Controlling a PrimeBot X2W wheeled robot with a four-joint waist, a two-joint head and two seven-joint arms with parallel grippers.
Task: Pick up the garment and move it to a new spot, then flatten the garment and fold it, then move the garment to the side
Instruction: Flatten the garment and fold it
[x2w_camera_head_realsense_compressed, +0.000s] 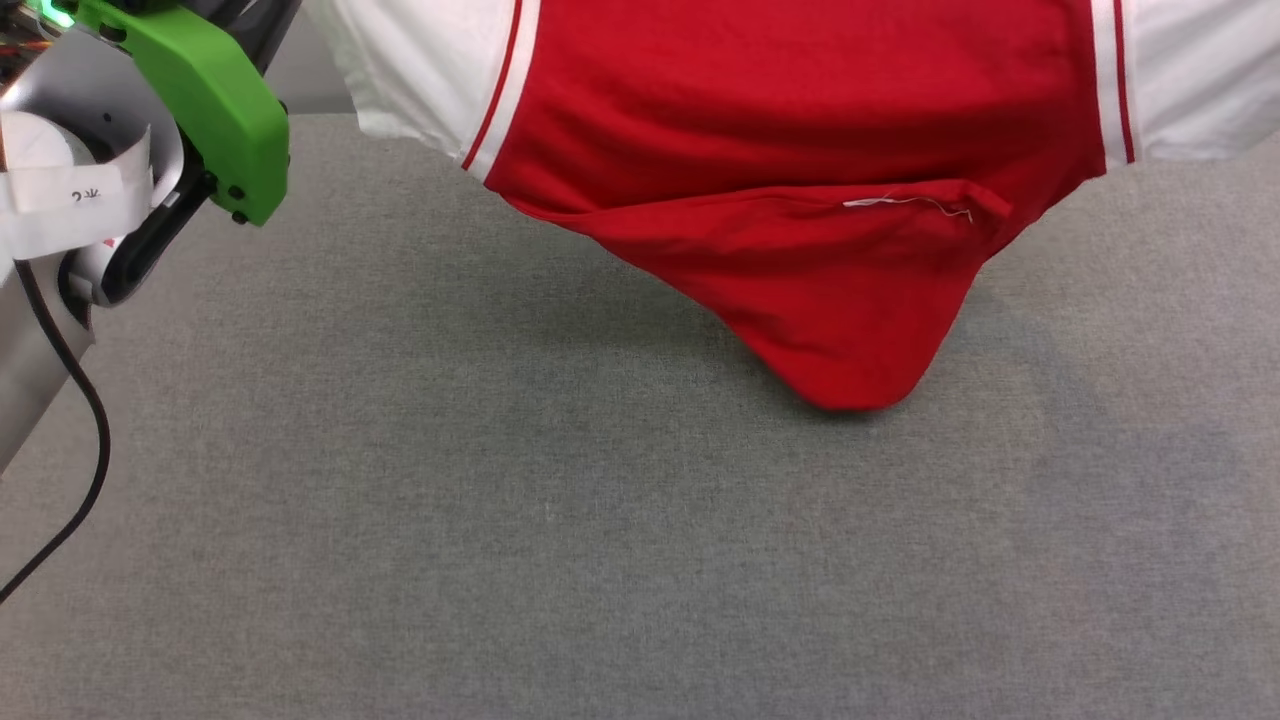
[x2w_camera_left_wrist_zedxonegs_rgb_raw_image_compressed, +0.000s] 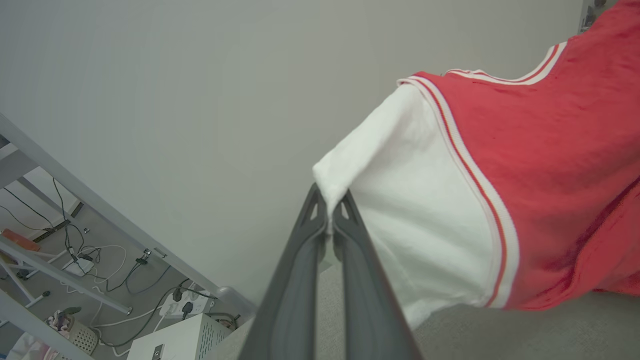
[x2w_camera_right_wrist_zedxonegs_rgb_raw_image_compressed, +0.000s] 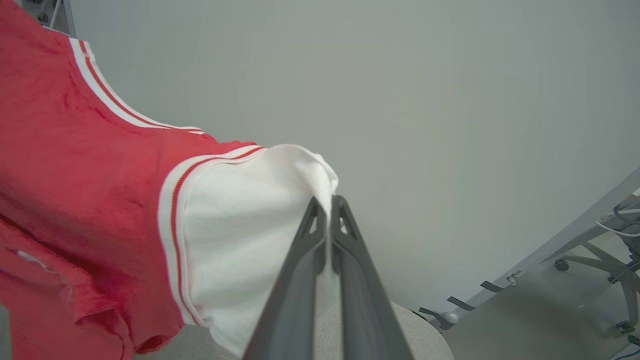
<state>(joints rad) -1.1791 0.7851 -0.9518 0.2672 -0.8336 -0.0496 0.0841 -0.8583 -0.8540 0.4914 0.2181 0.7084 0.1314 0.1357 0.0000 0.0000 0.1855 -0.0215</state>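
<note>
My left gripper (x2w_camera_left_wrist_zedxonegs_rgb_raw_image_compressed: 329, 202) and right gripper (x2w_camera_right_wrist_zedxonegs_rgb_raw_image_compressed: 327, 205) each pinch a white sleeve of the red jersey T-shirt (x2w_camera_head_realsense_compressed: 790, 130), which hangs above the grey cloth table (x2w_camera_head_realsense_compressed: 500, 560). I'd hold it taut, lowering the hem first.

- A plain pale grey wall (x2w_camera_left_wrist_zedxonegs_rgb_raw_image_compressed: 175, 100), evenly lit, stands beyond the left pincer (x2w_camera_left_wrist_zedxonegs_rgb_raw_image_compressed: 330, 220) and the right pincer (x2w_camera_right_wrist_zedxonegs_rgb_raw_image_compressed: 327, 220).
- A grey woven-fabric tabletop (x2w_camera_head_realsense_compressed: 600, 550) lies below both pincers.
- Below and left of the left pincer, slanting grey frame bars (x2w_camera_left_wrist_zedxonegs_rgb_raw_image_compressed: 100, 210) cross over loose cables (x2w_camera_left_wrist_zedxonegs_rgb_raw_image_compressed: 100, 260), a white power strip (x2w_camera_left_wrist_zedxonegs_rgb_raw_image_compressed: 187, 302) and a white vented box (x2w_camera_left_wrist_zedxonegs_rgb_raw_image_compressed: 180, 340).
- Below and right of the right pincer, a chair base on casters (x2w_camera_right_wrist_zedxonegs_rgb_raw_image_compressed: 595, 262) stands on grey floor (x2w_camera_right_wrist_zedxonegs_rgb_raw_image_compressed: 525, 310).
</note>
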